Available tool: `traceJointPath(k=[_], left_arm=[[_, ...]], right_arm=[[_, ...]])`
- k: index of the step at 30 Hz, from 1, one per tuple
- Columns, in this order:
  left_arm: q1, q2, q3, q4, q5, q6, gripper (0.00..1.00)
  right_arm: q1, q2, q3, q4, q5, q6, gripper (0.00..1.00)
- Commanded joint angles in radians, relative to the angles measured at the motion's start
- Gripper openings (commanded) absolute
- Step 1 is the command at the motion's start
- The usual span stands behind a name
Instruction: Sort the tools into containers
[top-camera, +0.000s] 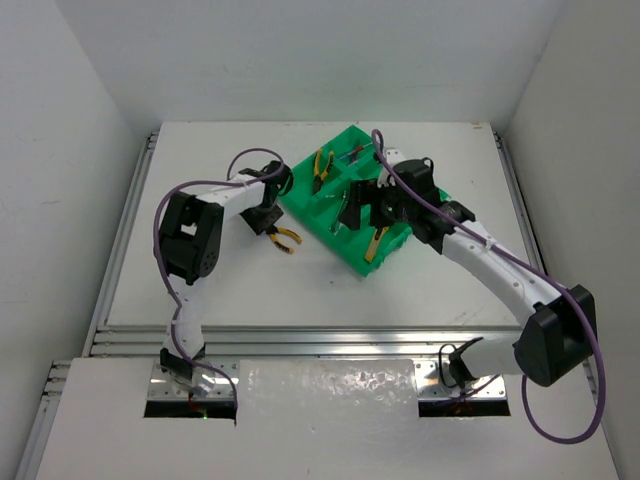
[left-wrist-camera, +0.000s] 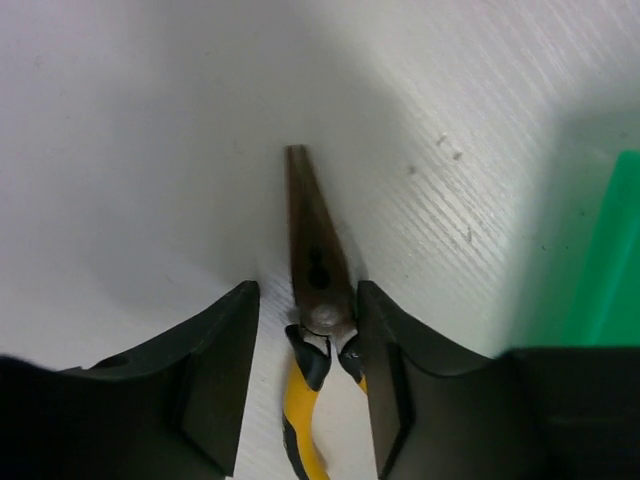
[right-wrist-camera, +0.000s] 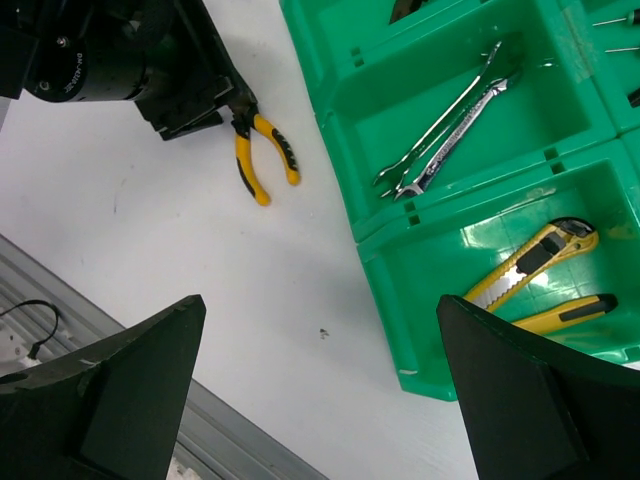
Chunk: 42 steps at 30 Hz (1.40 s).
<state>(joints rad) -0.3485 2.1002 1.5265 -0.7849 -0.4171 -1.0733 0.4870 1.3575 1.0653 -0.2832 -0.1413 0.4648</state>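
Note:
Yellow-handled long-nose pliers lie on the white table just left of the green tray. My left gripper is open and low over them. Its fingers stand on either side of the pivot, the right one close against it and the left one with a gap. The same pliers and left gripper show from the top. My right gripper is wide open and empty above the tray. The tray holds two wrenches, two yellow utility knives and another pair of pliers.
The tray's green corner is close on the right of my left gripper. Thin screwdrivers lie in a far compartment. The table's metal rail runs along the near edge. White walls close in the sides and back.

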Motion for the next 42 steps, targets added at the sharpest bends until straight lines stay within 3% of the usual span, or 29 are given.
traceJointPath(k=[1, 7, 9, 10, 11, 15, 23, 33, 42], left_arm=[[-0.003, 0.023, 0.021, 0.013, 0.041, 0.021, 0.41], [-0.003, 0.043, -0.003, 0.048, 0.077, 0.036, 0.26], [-0.003, 0.037, -0.032, 0.074, 0.087, 0.041, 0.13], [-0.003, 0.035, -0.041, 0.085, 0.093, 0.041, 0.13], [-0.003, 0.034, -0.052, 0.098, 0.1, 0.055, 0.01], [-0.004, 0.001, -0.142, 0.162, 0.109, 0.078, 0.0], [-0.007, -0.307, -0.429, 0.476, 0.224, 0.118, 0.0], [-0.026, -0.546, -0.623, 0.685, 0.38, 0.154, 0.0], [-0.063, -0.684, -0.693, 0.768, 0.477, 0.17, 0.0]], right_arm=[[0.004, -0.023, -0.01, 0.045, -0.026, 0.014, 0.99], [0.002, -0.032, -0.025, 0.056, -0.038, 0.017, 0.99], [0.004, -0.031, -0.028, 0.07, -0.061, 0.021, 0.99], [0.004, -0.031, -0.031, 0.076, -0.081, 0.021, 0.99], [0.002, -0.031, -0.036, 0.09, -0.107, 0.023, 0.99], [0.002, -0.02, -0.08, 0.164, -0.234, 0.041, 0.99], [0.007, 0.064, -0.156, 0.341, -0.349, 0.064, 0.99], [0.122, 0.284, -0.059, 0.414, -0.273, 0.028, 0.99], [0.171, 0.437, 0.05, 0.446, -0.218, 0.014, 0.87]])
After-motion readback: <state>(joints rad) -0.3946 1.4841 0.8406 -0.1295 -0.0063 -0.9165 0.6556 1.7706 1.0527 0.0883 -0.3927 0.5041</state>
